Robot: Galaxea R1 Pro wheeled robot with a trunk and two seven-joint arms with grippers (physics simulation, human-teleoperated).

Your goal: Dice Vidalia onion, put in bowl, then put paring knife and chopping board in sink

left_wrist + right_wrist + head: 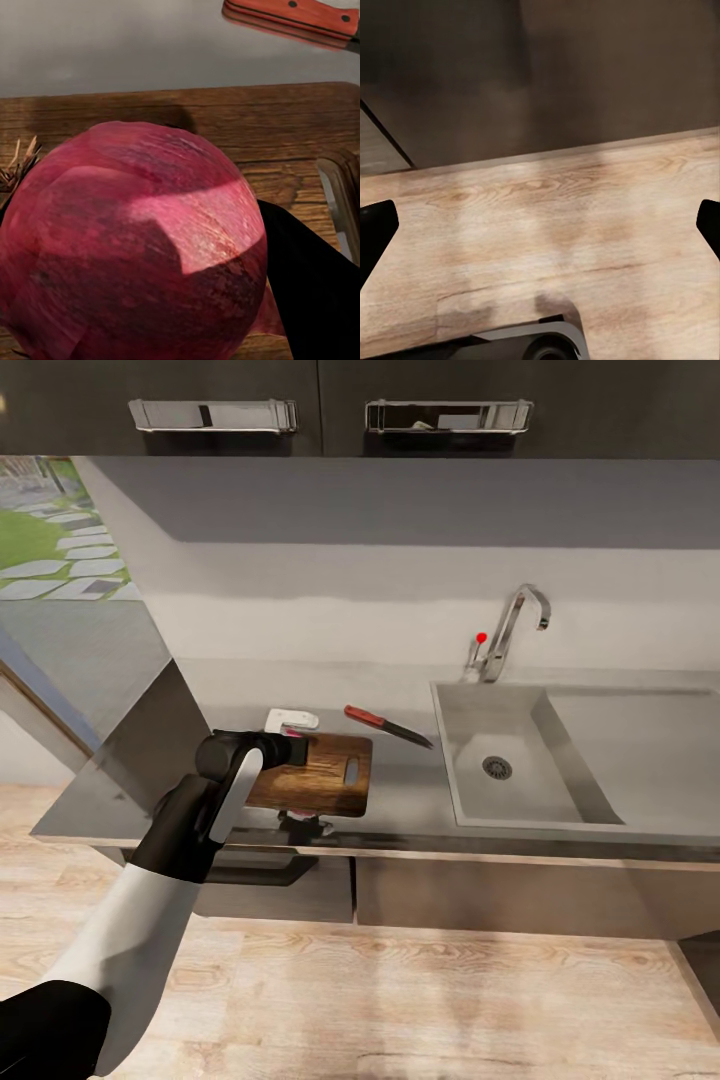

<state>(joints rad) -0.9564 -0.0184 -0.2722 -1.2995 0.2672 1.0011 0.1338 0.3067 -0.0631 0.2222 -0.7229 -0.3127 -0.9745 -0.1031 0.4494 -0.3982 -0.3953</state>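
Nearest the robot, above the pale wood floor [547, 217], the right pincer [544, 225] hung with its 2 dark fingertips [375, 225] spread wide apart and nothing between them.

Farther forward, the left arm reached over the front edge of the grey surface [400, 780], and the left pincer [291, 744] sat over the near-left part of the chopping board [325, 772]. From the left wrist, a large red-purple onion [135, 247] sat right against the camera, with 1 dark finger [311, 285] pressed along its side, so that pincer was clamped on the onion just above the board [225, 112]; whether the onion touched the wood could not be told.

The bowl was not in view. Just past the board's far-right corner lay the paring knife [385, 725], its orange-red handle [296, 15] toward the left and its dark blade toward the sink [520, 760]. At the sink's back stood the chrome tap [515, 625] with its red knob [481, 637].
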